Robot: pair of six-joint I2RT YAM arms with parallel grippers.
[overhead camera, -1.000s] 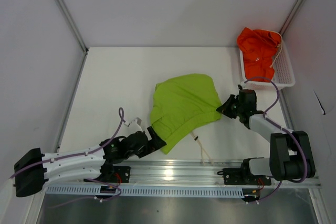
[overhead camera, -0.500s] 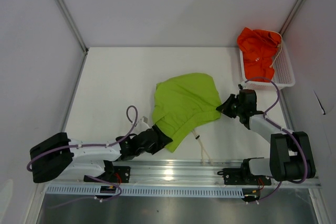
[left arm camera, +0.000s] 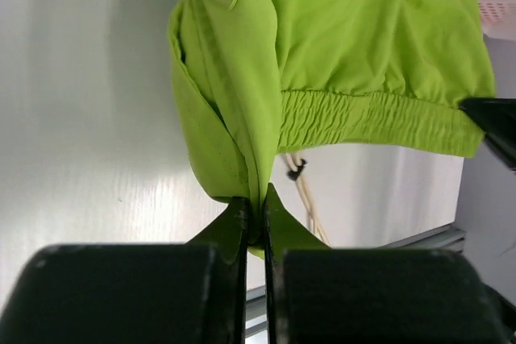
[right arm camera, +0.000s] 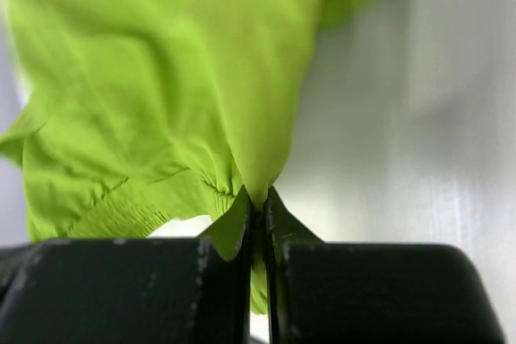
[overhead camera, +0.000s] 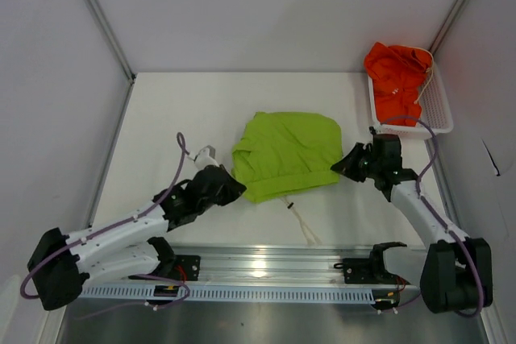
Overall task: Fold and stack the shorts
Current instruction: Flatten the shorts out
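Your lime green shorts (overhead camera: 286,155) lie in the middle of the table (overhead camera: 177,110); the left gripper (overhead camera: 228,188) is clamped on their left corner, the right gripper (overhead camera: 343,167) on the waistband's right end. The fabric looks light and limp, so hold edges, not middles. The orange-red shorts (overhead camera: 397,78) sit in the mesh basket (overhead camera: 440,112) at the far right corner

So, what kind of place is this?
Probably a robot test cell in a lab, not a home: a white table boxed in by plain white panels, with a left arm and right arm bolted to a metal rail.
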